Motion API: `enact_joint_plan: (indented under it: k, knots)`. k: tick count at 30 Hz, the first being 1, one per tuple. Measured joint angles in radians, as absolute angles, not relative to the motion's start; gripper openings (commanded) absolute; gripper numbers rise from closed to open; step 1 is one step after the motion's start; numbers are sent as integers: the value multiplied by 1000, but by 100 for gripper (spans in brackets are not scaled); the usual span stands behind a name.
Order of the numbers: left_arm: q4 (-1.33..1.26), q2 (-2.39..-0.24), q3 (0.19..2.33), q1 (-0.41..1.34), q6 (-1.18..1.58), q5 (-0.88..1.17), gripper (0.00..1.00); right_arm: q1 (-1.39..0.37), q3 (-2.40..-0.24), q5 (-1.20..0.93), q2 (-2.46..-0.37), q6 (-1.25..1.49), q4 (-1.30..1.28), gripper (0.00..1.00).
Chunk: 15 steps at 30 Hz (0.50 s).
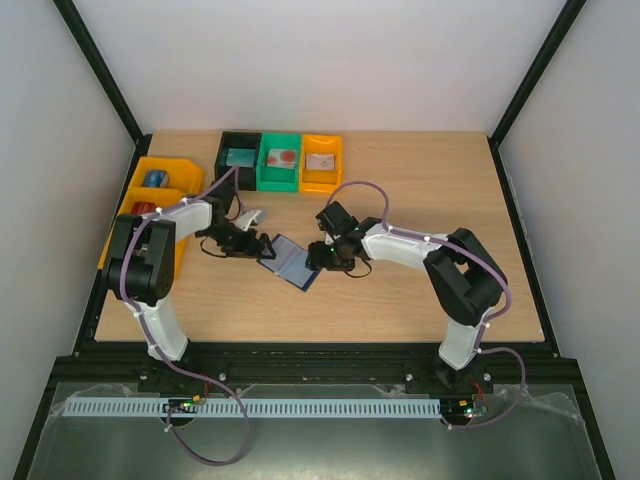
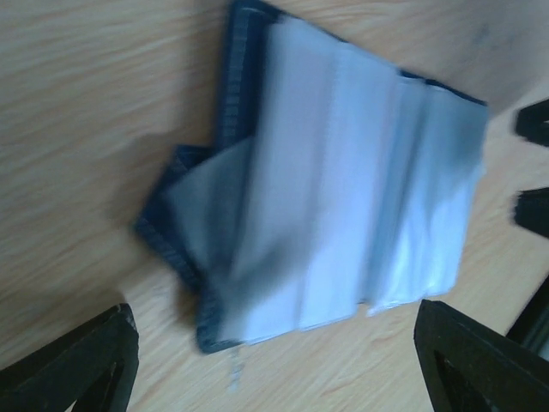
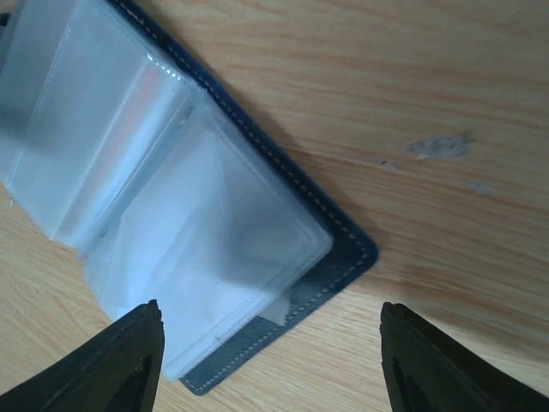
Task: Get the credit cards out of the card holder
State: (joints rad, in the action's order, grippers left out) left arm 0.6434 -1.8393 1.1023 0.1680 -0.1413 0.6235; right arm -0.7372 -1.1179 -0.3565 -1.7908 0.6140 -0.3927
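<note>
Wooden table looks slick; with left tool and right tool both wide, the ungripped card holder may skid.

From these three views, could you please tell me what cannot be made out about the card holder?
1. Left wrist: motion blur smears the card holder; its pockets' contents are unreadable.
2. Right wrist: frosted sleeves veil whether credit cards are inside; the frame's left edge cuts off the holder.
3. Top external: contents of the bins too small.
</note>
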Motion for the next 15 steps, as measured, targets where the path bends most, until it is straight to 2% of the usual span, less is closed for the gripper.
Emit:
enact_joint_plan:
  k: [6,15]
  knots:
    - [599,-1861,1084,192,-121,728,78,-737,-1132,-442,-1858,672,-352,64]
    - [591,-1899,1085,231,-123,832,73,-725,-1177,-545,-1904,714,-303,63]
